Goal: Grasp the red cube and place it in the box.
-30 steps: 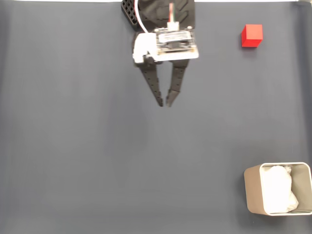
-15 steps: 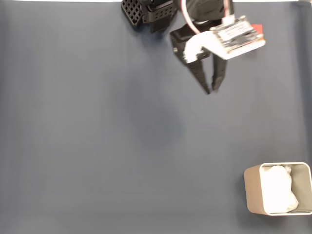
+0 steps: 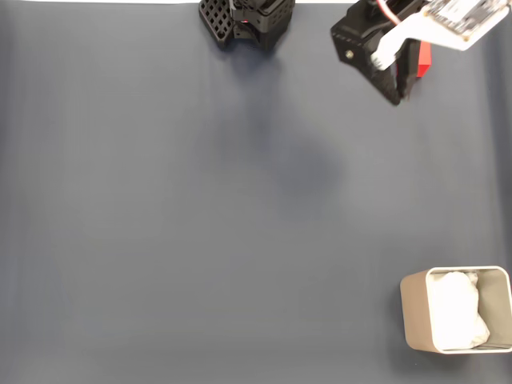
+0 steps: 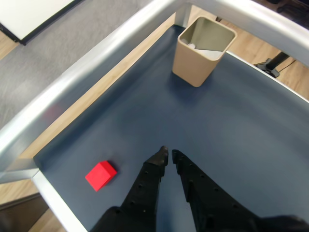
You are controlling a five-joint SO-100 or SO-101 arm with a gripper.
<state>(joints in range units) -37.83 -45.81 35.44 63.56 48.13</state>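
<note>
In the wrist view the red cube [image 4: 101, 175] lies on the dark mat, left of and apart from my gripper [image 4: 169, 153]. Its black fingers [image 4: 145, 186] stand nearly together, with only a thin gap and nothing between them. From the fixed view my gripper [image 3: 396, 98] hangs at the top right. It covers most of the red cube [image 3: 422, 61], so only a red sliver shows at its right side. The beige box [image 3: 412, 312] with white padding stands at the bottom right, far from the gripper. It is upright in the wrist view, the box [image 4: 198, 65] far ahead.
The arm's black base [image 3: 248, 20] sits at the top middle of the fixed view. A metal frame rail [image 4: 96, 63] borders the mat close to the cube and the box. The mat [image 3: 200, 224] lies open across the middle and left.
The arm has swung right from the top middle to the top right, coming over the red cube and hiding most of it. The jaws stayed nearly together. Box and cube have not moved.
</note>
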